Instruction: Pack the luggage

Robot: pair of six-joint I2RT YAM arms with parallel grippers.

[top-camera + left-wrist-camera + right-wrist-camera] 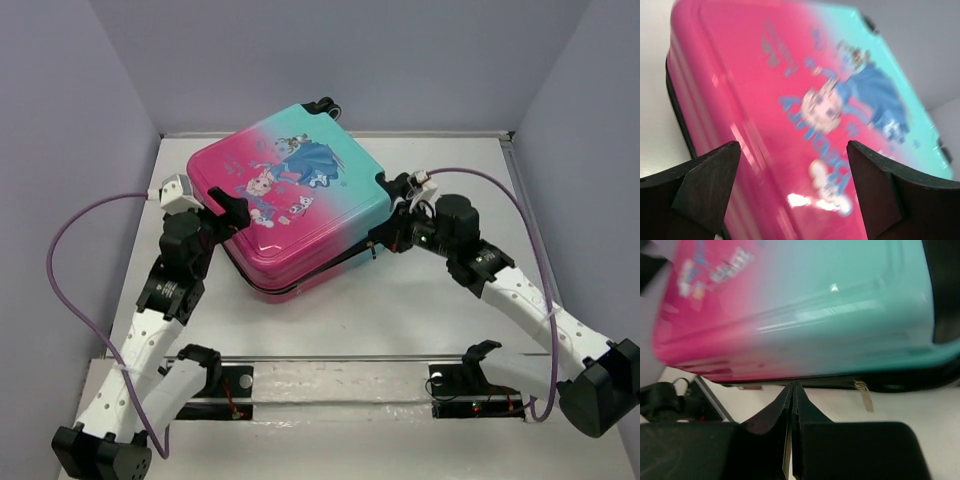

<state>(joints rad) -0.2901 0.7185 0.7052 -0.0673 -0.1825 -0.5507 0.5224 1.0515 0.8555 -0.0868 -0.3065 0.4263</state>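
Observation:
The luggage (290,200) lies flat and closed on the table, print side up, pink at the near end and teal at the far end, with a black wheel (325,105) at the back. My left gripper (236,212) is open over the pink left edge; in the left wrist view its jaws (792,150) stand wide apart above the lid (790,75), holding nothing. My right gripper (388,232) is at the suitcase's right side. In the right wrist view its fingers (792,386) are pressed together, tips at the dark zipper seam under the shell (815,305). A gold zipper pull (865,396) hangs just to the right.
A clear rail (350,380) with two black mounts runs along the table's near edge. Grey walls close in the table on the left, back and right. Purple cables (60,250) loop out from both wrists.

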